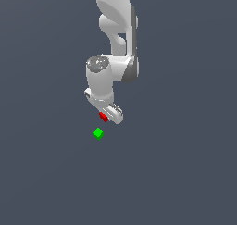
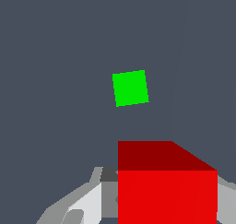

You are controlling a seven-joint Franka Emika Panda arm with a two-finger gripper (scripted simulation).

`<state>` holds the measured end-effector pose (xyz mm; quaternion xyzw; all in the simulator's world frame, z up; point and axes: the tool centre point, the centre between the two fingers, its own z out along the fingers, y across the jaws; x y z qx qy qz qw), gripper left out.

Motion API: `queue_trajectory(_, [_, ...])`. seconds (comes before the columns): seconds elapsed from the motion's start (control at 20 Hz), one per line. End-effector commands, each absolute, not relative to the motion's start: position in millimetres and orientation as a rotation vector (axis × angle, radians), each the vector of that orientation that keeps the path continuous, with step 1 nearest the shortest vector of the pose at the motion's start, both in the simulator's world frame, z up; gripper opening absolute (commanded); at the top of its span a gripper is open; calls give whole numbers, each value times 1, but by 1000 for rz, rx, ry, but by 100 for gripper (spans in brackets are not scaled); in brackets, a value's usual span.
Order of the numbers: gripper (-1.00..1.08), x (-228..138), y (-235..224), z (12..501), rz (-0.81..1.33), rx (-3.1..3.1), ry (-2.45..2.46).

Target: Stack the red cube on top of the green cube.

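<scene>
The red cube (image 1: 103, 117) sits between the fingers of my gripper (image 1: 107, 117), which is shut on it and lifted off the floor. In the wrist view the red cube (image 2: 167, 186) fills the near part of the picture, with grey fingers (image 2: 83, 204) showing on either side. The green cube (image 1: 97, 134) rests alone on the grey floor, a short way below and slightly to the exterior view's left of the held cube. From the wrist camera the green cube (image 2: 131, 88) appears ahead of the red one, apart from it.
The white arm (image 1: 118, 29) comes down from the top of the exterior view. Flat grey floor (image 1: 185, 173) surrounds the cubes on every side, with no other object in sight.
</scene>
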<state>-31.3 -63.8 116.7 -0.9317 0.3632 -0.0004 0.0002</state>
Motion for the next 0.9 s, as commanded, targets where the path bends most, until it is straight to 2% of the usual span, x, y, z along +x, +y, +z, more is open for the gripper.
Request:
queue_trajectory(0.0, [-100,-31,-64,120,0,-2927,1141])
queue_trajectory(0.4, [-100,-24,-70,110,-1,-2927,1141])
queue_trajectory(0.85, [-100,3,-92,80,-1,-2927,1140])
